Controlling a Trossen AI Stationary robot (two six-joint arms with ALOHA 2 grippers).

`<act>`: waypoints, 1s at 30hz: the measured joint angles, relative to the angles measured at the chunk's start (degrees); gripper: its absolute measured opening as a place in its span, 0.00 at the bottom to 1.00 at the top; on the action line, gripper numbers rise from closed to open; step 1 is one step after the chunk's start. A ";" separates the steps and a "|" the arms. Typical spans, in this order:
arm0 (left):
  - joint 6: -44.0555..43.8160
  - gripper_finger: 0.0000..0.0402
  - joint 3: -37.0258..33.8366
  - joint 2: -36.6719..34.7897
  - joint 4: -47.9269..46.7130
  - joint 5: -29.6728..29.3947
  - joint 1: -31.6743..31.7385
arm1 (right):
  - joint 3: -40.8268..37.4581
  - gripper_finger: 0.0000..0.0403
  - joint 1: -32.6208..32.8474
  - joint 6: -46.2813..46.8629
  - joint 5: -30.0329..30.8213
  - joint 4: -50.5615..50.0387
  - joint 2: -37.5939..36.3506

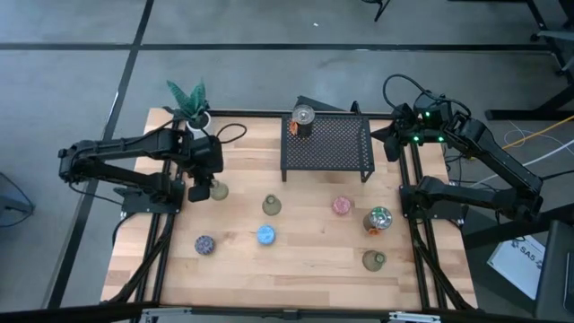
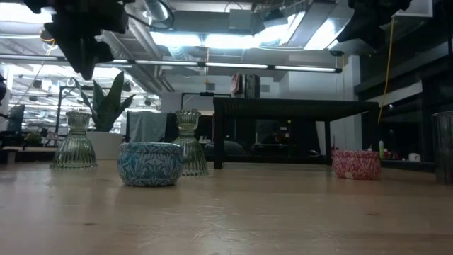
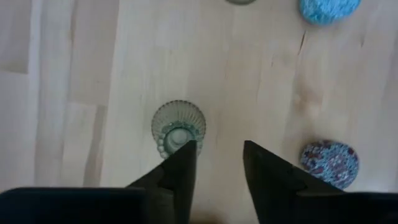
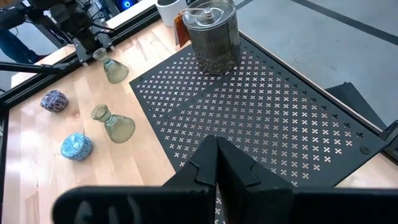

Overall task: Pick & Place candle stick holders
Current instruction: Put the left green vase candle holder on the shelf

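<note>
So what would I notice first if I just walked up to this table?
Probably the black mesh rack at the back of the table, with a silvery holder on its corner. Next, the left gripper above an olive-green glass holder, its jaws apart. Then the bright blue holder in the middle.

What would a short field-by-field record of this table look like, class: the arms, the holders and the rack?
left gripper: above the table, fingers apart, over a green glass holder
right gripper: shut, beside the rack's right end
black mesh rack: carries one silvery holder
other holders: two more green glass holders, blue holder, pink holder, purple holder, second silvery holder
</note>
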 joint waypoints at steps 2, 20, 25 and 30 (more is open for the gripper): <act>1.28 0.40 0.00 0.00 0.00 -0.93 0.00 | 0.00 0.02 0.00 0.01 0.02 0.00 0.00; -1.44 0.75 0.00 0.59 -0.33 -5.29 0.07 | 0.00 0.02 -0.02 0.16 0.17 0.02 0.32; -1.99 0.75 0.00 1.00 -0.36 -4.31 0.07 | 0.00 0.02 -0.02 0.15 0.17 0.02 0.67; -3.14 0.75 -0.02 2.85 -0.70 -4.26 0.07 | 0.00 0.02 -0.02 0.15 0.15 0.00 1.13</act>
